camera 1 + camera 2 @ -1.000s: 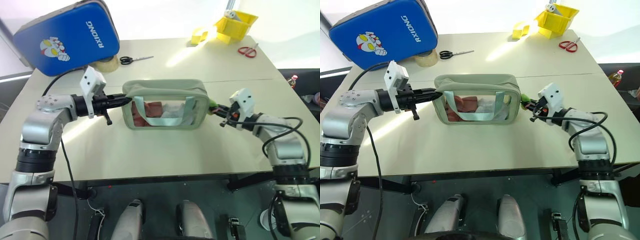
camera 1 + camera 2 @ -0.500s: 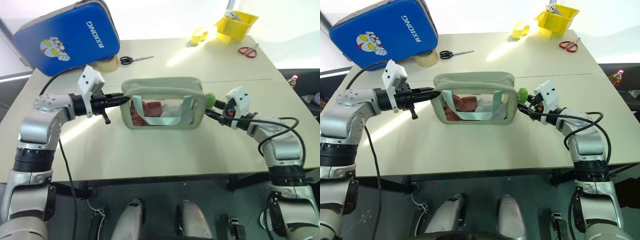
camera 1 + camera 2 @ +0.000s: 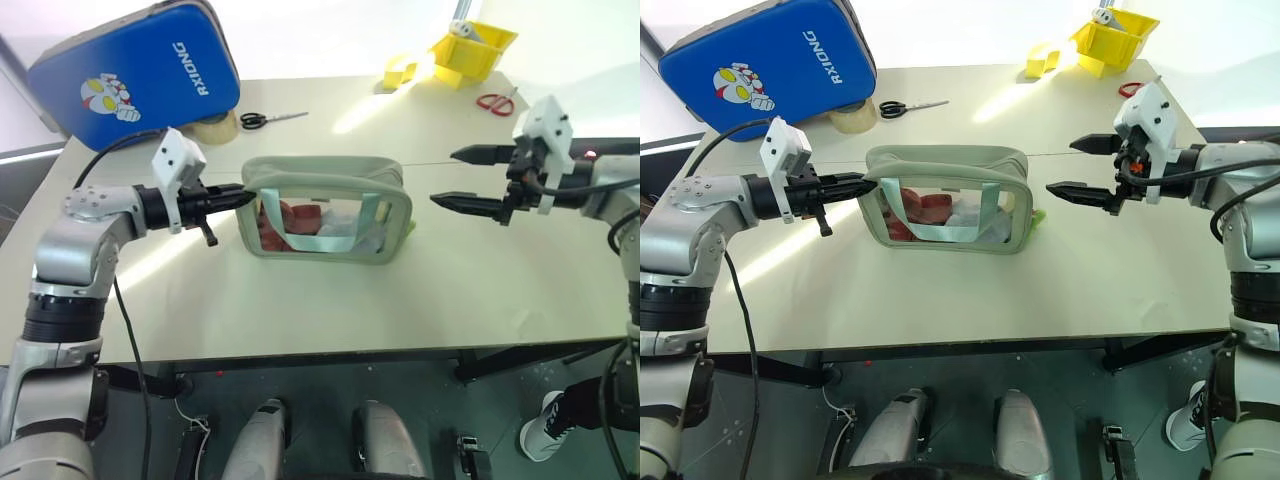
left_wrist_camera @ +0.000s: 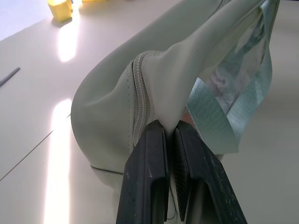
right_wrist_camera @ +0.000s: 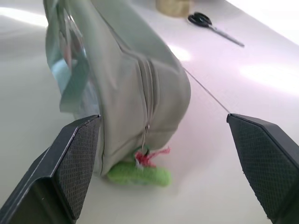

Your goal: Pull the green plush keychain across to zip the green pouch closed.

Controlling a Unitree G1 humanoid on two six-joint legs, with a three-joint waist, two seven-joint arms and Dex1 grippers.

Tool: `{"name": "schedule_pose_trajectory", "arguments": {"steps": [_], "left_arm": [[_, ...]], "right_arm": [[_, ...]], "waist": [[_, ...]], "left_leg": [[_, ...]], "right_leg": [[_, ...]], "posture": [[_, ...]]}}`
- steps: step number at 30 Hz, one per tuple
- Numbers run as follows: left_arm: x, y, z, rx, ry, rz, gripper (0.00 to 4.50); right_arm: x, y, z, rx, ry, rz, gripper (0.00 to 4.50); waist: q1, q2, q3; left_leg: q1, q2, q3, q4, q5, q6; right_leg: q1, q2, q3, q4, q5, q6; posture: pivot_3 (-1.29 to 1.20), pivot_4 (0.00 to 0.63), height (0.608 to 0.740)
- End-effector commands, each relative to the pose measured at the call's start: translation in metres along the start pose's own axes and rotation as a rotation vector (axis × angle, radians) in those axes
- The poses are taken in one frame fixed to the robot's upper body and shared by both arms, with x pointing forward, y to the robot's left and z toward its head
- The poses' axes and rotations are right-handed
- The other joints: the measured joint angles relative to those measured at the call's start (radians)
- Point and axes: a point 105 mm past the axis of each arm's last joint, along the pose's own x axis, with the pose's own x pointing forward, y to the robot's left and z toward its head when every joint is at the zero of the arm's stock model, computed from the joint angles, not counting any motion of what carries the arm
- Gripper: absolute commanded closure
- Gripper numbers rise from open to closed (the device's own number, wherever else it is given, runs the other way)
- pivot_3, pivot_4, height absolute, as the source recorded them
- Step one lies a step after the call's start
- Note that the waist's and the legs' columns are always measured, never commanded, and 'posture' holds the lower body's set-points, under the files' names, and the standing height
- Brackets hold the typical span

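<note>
Zip now run full length of green pouch (image 3: 325, 208); puller sits at end nearest R gripper (image 3: 462, 178). Green plush keychain (image 5: 138, 174) let go since half a sec back, lying on surface (image 3: 330, 300) against that pouch end. R fingers, earlier pinched on charm, now spread wide, lifted up and well apart from pouch. L gripper (image 4: 169, 140) still clamped on fabric at opposite pouch end. Judged: closure done; only L release left.

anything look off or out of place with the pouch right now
Nothing is damaged or spilled. The green pouch sits zipped, its green plush keychain lying on the table at its end. The left end effector pinches the other end's fabric, tugging it slightly.
</note>
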Motion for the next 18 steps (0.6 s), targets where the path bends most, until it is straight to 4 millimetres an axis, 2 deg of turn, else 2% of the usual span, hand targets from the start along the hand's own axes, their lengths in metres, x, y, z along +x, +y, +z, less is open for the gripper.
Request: {"name": "schedule_pose_trajectory", "arguments": {"steps": [1, 6, 7, 14, 18], "left_arm": [[-0.008, 0.0, 0.015, 0.039, -0.025, -0.001, 2.93], [-0.023, 0.002, 0.023, 0.04, 0.003, 0.002, 0.37], [-0.029, 0.003, 0.025, 0.038, 0.012, 0.001, 0.05], [-0.067, 0.021, 0.046, 0.088, 0.058, 0.09, 0.05], [-0.084, 0.032, 0.049, 0.082, 0.092, 0.14, 0.05]], "right_arm": [[0.003, 0.005, 0.017, -0.034, -0.039, 0.035, 0.0], [0.009, 0.014, 0.018, -0.042, -0.043, 0.071, 0.0], [0.009, 0.014, 0.018, -0.042, -0.043, 0.073, 0.0], [0.001, 0.018, 0.023, -0.049, -0.039, 0.083, 0.0], [-0.004, 0.026, 0.027, -0.049, -0.043, 0.093, 0.0]], "waist": [[0.0, 0.0, 0.0], [-0.002, 0.0, 0.0], [-0.002, 0.0, 0.0], [0.0, 0.0, 0.0], [0.0, 0.0, 0.0]], "left_leg": [[0.0, 0.0, 0.0, 0.0, 0.0, 0.0], [-0.001, 0.0, 0.0, 0.0, 0.0, 0.0], [-0.001, 0.0, 0.0, 0.0, 0.0, 0.0], [-0.001, 0.0, 0.0, -0.001, 0.0, 0.0], [-0.001, 0.0, 0.0, -0.002, 0.0, 0.0]], "right_leg": [[0.0, 0.0, 0.0, 0.0, 0.0, 0.0], [-0.001, 0.0, 0.0, 0.0, 0.0, 0.0], [-0.001, 0.0, 0.0, 0.0, 0.0, 0.0], [-0.001, 0.0, 0.0, 0.0, 0.0, 0.0], [-0.001, 0.0, 0.0, 0.0, 0.0, 0.0]], "posture": [[0.0, 0.15, 0.74], [0.0, 0.15, 0.74], [0.0, 0.15, 0.74], [0.0, 0.15, 0.74], [0.0, 0.15, 0.74]]}}
